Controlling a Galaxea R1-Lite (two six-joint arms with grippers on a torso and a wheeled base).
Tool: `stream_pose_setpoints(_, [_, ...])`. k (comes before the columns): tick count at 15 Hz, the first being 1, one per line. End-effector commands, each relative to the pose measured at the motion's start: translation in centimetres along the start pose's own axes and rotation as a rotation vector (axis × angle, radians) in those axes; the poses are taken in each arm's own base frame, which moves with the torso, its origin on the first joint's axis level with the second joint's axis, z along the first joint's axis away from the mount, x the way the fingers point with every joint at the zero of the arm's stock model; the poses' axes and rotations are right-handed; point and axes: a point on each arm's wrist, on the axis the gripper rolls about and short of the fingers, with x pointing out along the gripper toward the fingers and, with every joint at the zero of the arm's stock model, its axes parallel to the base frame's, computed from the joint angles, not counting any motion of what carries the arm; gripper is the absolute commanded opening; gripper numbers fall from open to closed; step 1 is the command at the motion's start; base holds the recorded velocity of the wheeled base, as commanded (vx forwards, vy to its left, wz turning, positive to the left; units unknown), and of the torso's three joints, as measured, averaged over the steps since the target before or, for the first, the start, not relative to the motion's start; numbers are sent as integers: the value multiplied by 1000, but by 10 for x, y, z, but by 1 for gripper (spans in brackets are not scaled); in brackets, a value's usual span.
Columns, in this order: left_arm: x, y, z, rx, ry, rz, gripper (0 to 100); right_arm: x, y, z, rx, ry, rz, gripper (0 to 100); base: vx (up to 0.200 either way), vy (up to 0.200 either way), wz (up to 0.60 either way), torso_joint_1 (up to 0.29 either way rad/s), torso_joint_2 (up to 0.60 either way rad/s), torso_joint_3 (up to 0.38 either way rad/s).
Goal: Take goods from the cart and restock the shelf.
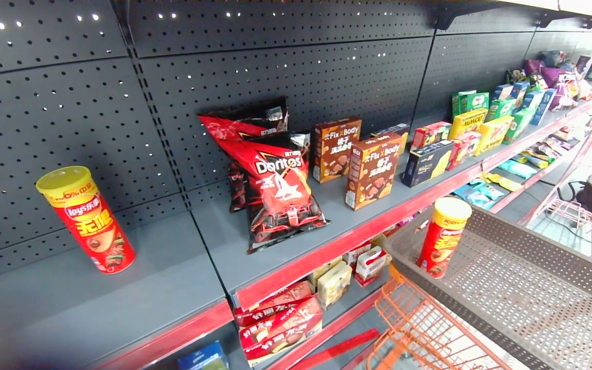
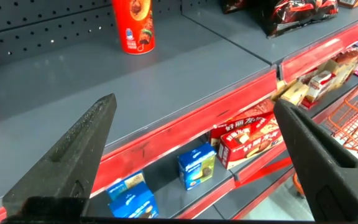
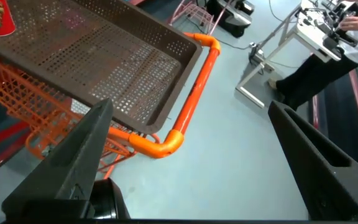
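Left gripper (image 2: 193, 102), right gripper (image 3: 188, 109): fingers wide, empty; red yellow-lidded chip tube (image 1: 442, 236) on grey perforated cart tray (image 1: 532, 293) looks best gripped mid-body, upright.

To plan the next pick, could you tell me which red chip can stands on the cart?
The right-hand can, upright on the cart's perforated tray; the other can stands on the grey shelf.

The left gripper (image 2: 194, 99) has 2 long fingers (image 2: 73, 155) of matte charcoal-black. Each is a flat-sided wedge that narrows to a blunt tip, with a faintly grainy surface and a paler sheen along its upper edge. The right gripper (image 3: 188, 104) carries 2 fingers (image 3: 319, 165) of the same dark wedge shape. A rounded, glossy black housing (image 3: 101, 202) sits at the base of 1 finger.
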Motion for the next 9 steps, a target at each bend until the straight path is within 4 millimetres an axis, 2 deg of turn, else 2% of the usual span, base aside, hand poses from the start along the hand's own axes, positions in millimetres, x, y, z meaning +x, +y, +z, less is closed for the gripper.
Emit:
stream_pose_setpoints(1, [0, 0, 0, 1, -1, 1, 100, 1, 0, 0, -2, 4, 1, 100, 0, 0, 0, 0, 0, 0])
stream_pose_setpoints(2, [0, 0, 0, 1, -1, -1, 100, 1, 0, 0, -4, 5, 1, 100, 200, 0, 0, 2, 2, 2])
stream_pose_setpoints(9, [0, 0, 0, 1, -1, 1, 100, 1, 0, 0, -2, 5, 1, 100, 0, 0, 0, 0, 0, 0])
